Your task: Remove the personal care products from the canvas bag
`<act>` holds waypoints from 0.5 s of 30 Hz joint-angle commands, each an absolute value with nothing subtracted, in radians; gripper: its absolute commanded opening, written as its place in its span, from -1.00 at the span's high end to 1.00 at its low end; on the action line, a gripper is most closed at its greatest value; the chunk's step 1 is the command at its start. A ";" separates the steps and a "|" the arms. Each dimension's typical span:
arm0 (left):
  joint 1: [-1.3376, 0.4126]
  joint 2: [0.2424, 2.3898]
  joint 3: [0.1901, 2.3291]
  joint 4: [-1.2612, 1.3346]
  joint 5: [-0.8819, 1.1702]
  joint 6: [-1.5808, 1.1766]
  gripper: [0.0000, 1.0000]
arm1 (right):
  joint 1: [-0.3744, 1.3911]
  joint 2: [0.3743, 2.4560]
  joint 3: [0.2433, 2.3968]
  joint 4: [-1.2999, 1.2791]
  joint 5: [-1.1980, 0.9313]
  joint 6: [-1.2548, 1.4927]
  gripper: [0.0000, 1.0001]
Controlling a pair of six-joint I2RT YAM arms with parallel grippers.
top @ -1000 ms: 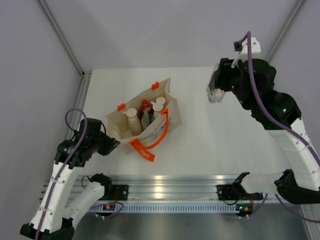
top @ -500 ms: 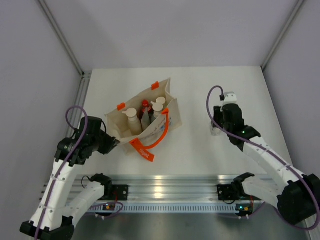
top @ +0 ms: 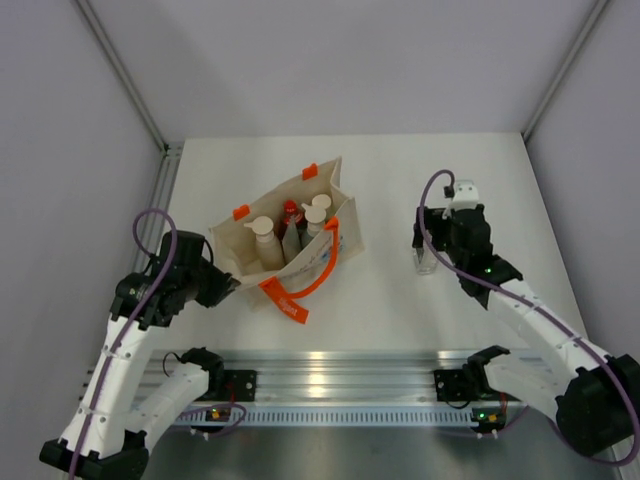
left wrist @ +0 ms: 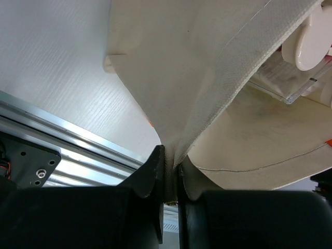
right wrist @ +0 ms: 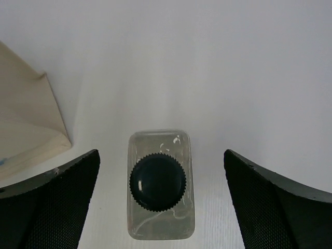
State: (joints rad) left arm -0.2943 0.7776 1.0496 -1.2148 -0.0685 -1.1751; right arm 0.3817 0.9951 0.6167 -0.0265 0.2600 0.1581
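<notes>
The beige canvas bag (top: 335,232) with orange handles stands open at centre left of the table. Personal care products stand inside it: three white-capped bottles (top: 262,229) (top: 316,212) and a red-topped one (top: 290,209). My left gripper (top: 226,285) is shut on the bag's near left edge; in the left wrist view the canvas (left wrist: 197,78) is pinched between the fingers of that gripper (left wrist: 171,174), and a white cap (left wrist: 311,41) shows inside. A clear bottle with a dark cap (right wrist: 158,182) stands upright on the table between the wide-open fingers of my right gripper (right wrist: 161,155), also seen as the bottle (top: 425,263) at the right.
The metal rail (top: 330,365) runs along the table's near edge below both arms. The bag's orange strap (top: 300,288) hangs down over its front side toward the rail. A corner of the bag (right wrist: 31,129) shows at the left of the right wrist view.
My right arm came down from high at the back right to the table with the clear bottle, then its gripper opened and let the bottle go. The left gripper kept its hold on the bag.
</notes>
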 commanded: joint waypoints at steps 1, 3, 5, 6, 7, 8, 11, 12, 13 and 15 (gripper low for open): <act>-0.285 0.793 1.072 -1.184 -0.124 -1.158 1.00 | 0.377 0.983 0.779 -0.078 0.255 0.155 -0.99; -0.285 0.798 1.077 -1.184 -0.126 -1.152 1.00 | 0.412 1.026 0.935 -0.223 0.242 0.158 -0.99; -0.284 0.801 1.081 -1.184 -0.130 -1.154 1.00 | 0.468 1.078 1.123 -0.320 0.207 0.167 -0.99; -0.285 0.799 1.081 -1.184 -0.132 -1.158 1.00 | 0.553 1.148 1.184 -0.410 0.204 0.188 -0.99; -0.285 0.799 1.080 -1.178 -0.135 -1.158 1.00 | 0.607 1.190 1.253 -0.455 0.204 0.190 -0.99; -0.285 0.801 1.080 -1.177 -0.133 -1.158 1.00 | 0.658 1.231 1.378 -0.497 0.210 0.183 -0.99; -0.285 0.804 1.080 -1.175 -0.135 -1.161 1.00 | 0.828 1.396 1.584 -0.607 0.174 0.205 -0.91; -0.285 0.804 1.078 -1.174 -0.133 -1.164 1.00 | 0.883 1.463 1.621 -0.618 0.163 0.212 -0.87; -0.285 0.804 1.078 -1.172 -0.130 -1.166 1.00 | 0.912 1.495 1.653 -0.624 0.146 0.213 -0.85; -0.285 0.802 1.077 -1.170 -0.118 -1.173 1.00 | 0.972 1.579 1.735 -0.626 0.121 0.178 -0.85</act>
